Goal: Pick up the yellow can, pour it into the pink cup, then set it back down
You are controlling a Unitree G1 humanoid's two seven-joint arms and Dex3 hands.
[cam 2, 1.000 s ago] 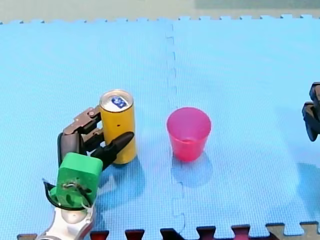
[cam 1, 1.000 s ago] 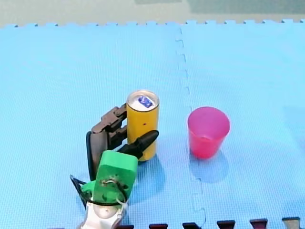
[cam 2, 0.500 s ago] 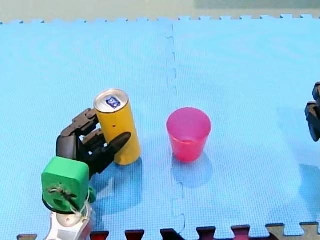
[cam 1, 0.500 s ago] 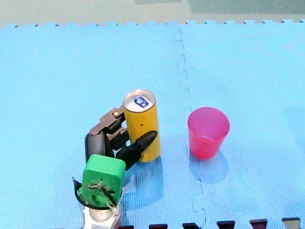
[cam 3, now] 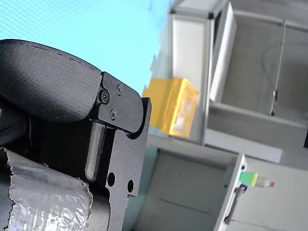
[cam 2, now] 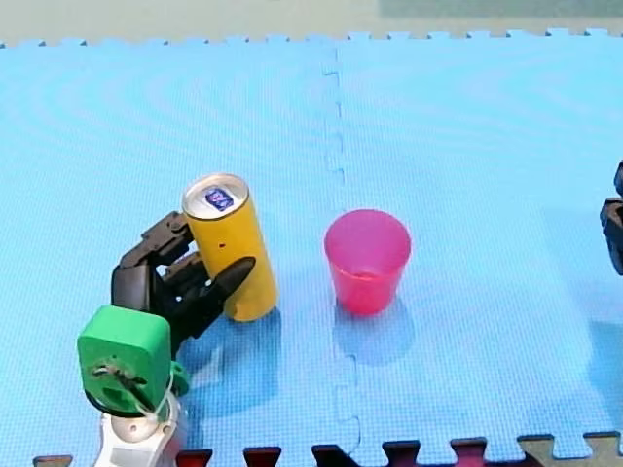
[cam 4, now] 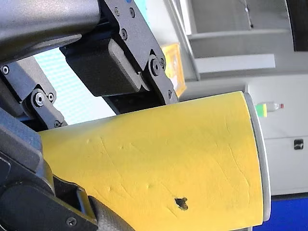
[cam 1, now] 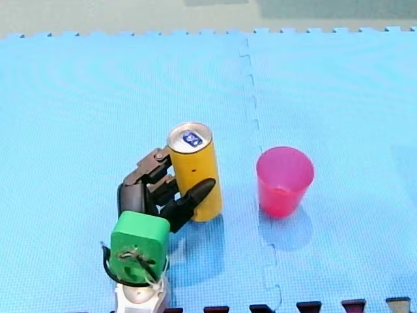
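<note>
First head view: a blue foam mat (cam 1: pixel 339 85) lies under everything. The left hand (cam 1: pixel 156 189) reaches in from the near edge with its fingers wrapped round the yellow can (cam 1: pixel 195 173) — thumb across the front, the other fingers behind. The can leans in that grasp, its top tipped back over the fingers. The pink cup (cam 1: pixel 284 179) stands upright on the hand's thumb side, apart from the can. The right hand (cam 2: pixel 615 219) is well beyond the cup — how open it is cannot be told.
</note>
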